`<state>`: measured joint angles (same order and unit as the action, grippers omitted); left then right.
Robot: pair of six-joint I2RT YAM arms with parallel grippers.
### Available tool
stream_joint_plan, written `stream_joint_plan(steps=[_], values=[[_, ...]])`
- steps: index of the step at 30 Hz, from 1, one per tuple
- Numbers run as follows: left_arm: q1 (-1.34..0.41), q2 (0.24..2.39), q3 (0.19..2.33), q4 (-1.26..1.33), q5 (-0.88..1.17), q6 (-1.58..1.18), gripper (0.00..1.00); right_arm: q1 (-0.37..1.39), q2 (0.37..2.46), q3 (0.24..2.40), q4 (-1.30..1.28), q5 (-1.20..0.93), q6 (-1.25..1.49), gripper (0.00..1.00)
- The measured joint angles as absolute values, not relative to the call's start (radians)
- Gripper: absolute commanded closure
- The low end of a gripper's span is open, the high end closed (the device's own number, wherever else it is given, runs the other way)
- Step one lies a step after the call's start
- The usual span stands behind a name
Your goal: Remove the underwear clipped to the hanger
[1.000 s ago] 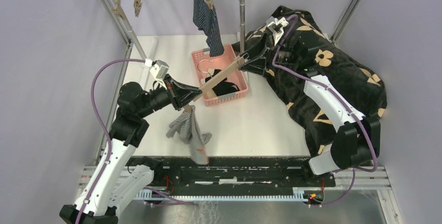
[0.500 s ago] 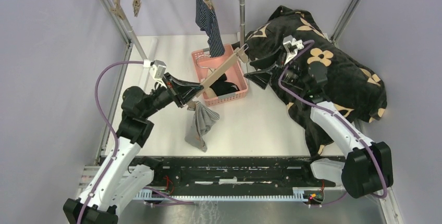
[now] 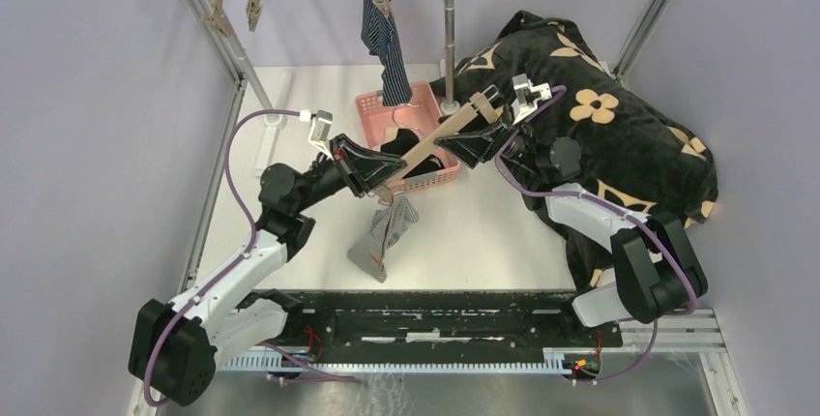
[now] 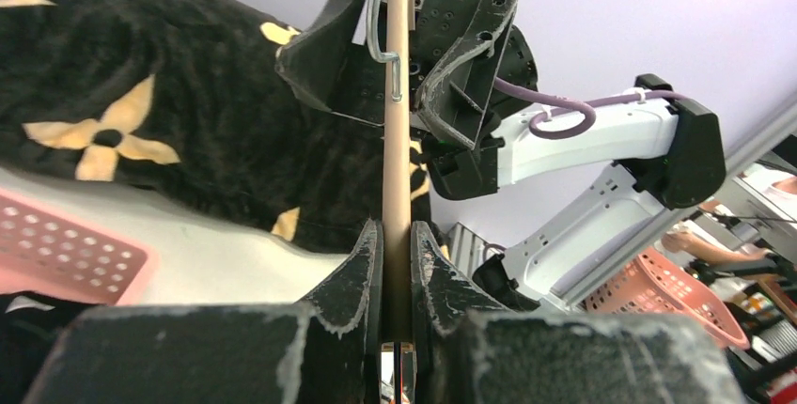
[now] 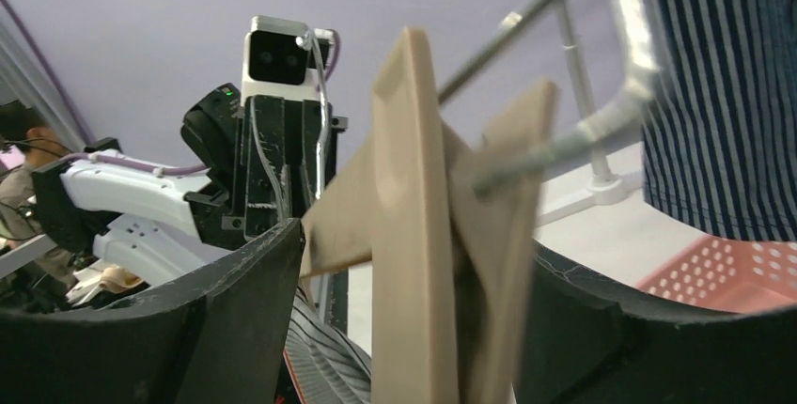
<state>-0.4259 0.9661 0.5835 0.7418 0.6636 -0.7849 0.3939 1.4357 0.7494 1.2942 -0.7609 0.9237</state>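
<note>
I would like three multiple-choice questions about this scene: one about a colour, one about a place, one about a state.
1. What colour is the basket?
A. pink
B. blue
C. white

2. Where is the grey striped underwear?
A. inside the basket
B. hanging under the wooden hanger
C. draped over the basket's rim

3. How is the left gripper?
A. wide open, holding nothing
B. shut on the hanger
C. shut on the underwear

Answers:
1 A: its perforated walls are pink.
2 B: it dangles from the hanger, next to the left gripper.
3 B: its fingers press both sides of the hanger's bar.
</note>
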Motion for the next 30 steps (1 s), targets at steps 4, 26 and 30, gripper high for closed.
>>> stream_joint_plan(steps=[4,26,30], values=[[-0.472,1.002,0.584,0.788,0.654,-0.789,0.97,0.426,1.439,0.760,1.319,-0.759,0.919,0.26],[-0.503,1.031,0.628,0.749,0.625,-0.752,0.94,0.458,1.340,0.803,1.150,-0.713,0.810,0.99],[-0.512,1.002,0.633,0.737,0.630,-0.712,0.97,0.463,1.320,0.797,1.130,-0.698,0.815,0.99]])
